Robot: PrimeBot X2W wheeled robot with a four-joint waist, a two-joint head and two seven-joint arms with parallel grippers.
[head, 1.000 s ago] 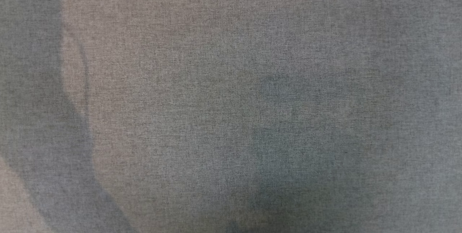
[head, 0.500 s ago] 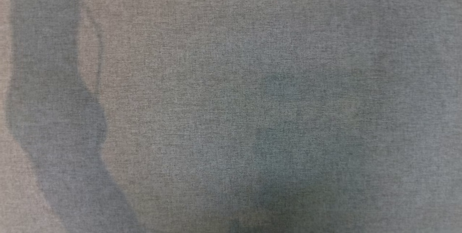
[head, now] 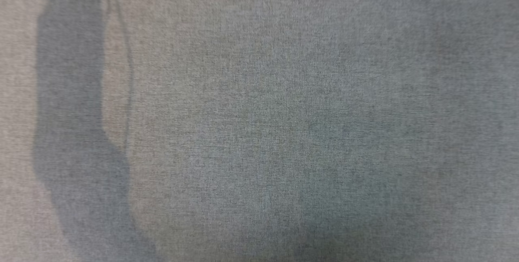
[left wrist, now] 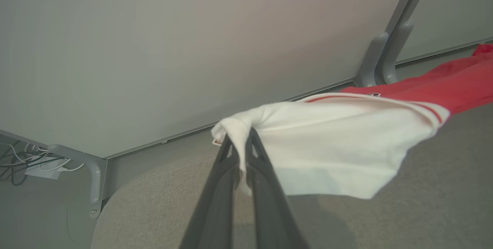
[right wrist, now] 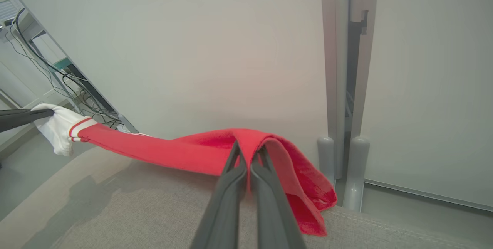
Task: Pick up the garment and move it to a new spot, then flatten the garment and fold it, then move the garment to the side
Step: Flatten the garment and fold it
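Note:
The garment (right wrist: 173, 152) is red with a white end trimmed in red stripes. It hangs stretched between my two grippers just above the grey fabric surface (right wrist: 134, 210). In the left wrist view my left gripper (left wrist: 240, 141) is shut on the bunched white end (left wrist: 339, 145), and the red part (left wrist: 454, 83) trails off to the right. My right gripper (right wrist: 248, 150) is shut on a fold of the red end, which droops beside it above the surface. The left gripper (right wrist: 46, 113) also shows at the far left of the right wrist view. The head view shows the grey surface (head: 284, 112) with a dark shadow band (head: 73, 91).
Pale wall panels stand close behind the surface. Grey posts (right wrist: 356, 172) rise at a gap between the panels. A metal bracket (left wrist: 92, 175) and loose cables (left wrist: 23, 160) sit off the surface's rounded corner, and more cables (right wrist: 57, 75) hang at the left.
In the head view the dark shadow band at the left has shifted to the right and stands more upright. The shaded patch in the middle has faded.

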